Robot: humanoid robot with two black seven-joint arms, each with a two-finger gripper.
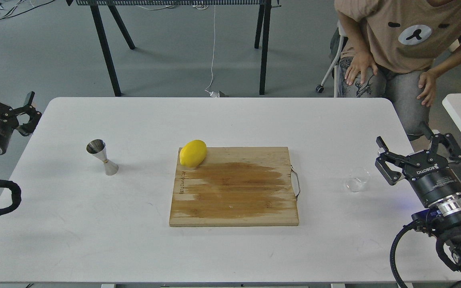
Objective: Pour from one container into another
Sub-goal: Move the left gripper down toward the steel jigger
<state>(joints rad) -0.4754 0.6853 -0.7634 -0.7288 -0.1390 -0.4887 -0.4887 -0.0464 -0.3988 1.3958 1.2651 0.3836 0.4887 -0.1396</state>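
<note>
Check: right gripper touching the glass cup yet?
Apart. Head view shows bare white table between the open right gripper and the glass cup.

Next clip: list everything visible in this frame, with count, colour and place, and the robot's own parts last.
table: one, white, fills most of the lower two-thirds of the view
cutting board: one, wooden, table centre
lemon: one, yellow, board's far-left corner
jigger: one, steel, upright, left of board
glass cup: one, clear, right of board
person: one, tan shirt, seated beyond far-right corner
black-legged stand: one, behind table
left tool: one, black, open, off table's left edge
right tool: one, black, open, beside cup
</note>
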